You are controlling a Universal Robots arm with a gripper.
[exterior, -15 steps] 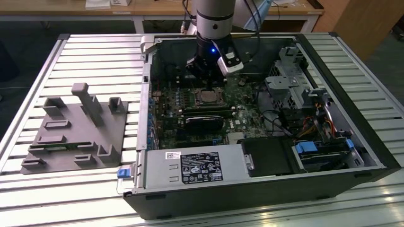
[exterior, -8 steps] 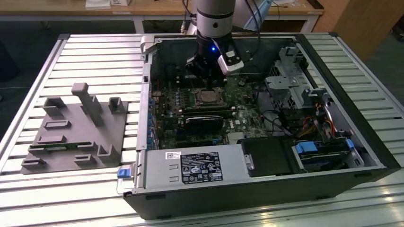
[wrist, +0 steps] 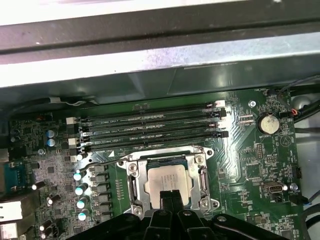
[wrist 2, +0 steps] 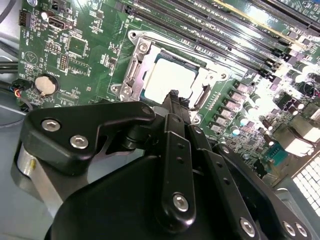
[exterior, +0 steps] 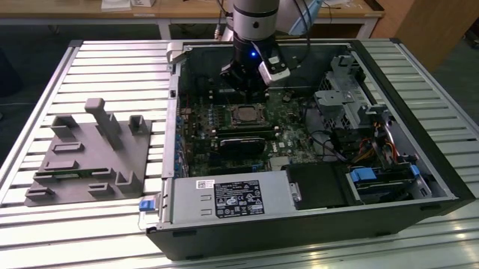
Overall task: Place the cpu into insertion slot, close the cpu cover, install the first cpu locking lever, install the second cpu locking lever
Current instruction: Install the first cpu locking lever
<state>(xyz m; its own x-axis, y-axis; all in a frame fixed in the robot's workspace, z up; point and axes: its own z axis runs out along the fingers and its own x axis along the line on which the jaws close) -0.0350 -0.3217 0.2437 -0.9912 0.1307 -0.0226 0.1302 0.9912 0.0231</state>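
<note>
The cpu (wrist: 169,181), a flat silvery square, sits in the insertion slot (wrist: 129,167) on the green board, with the cpu cover (wrist: 204,176) lying flat around it like a frame. The hand (wrist: 172,196) is over one edge of the chip, its fingers drawn together with nothing between them. Long black memory slots (wrist: 150,131) run just beside the socket. The exterior view adds the case walls (exterior: 299,238) around the arm and a grey fixture (exterior: 90,157) on the slatted surface (exterior: 112,61)

Grey fixture block (exterior: 90,162) on slatted table (exterior: 60,231), beside open computer case (exterior: 299,235); coin battery (wrist: 268,123) near memory slots (wrist: 150,131).
</note>
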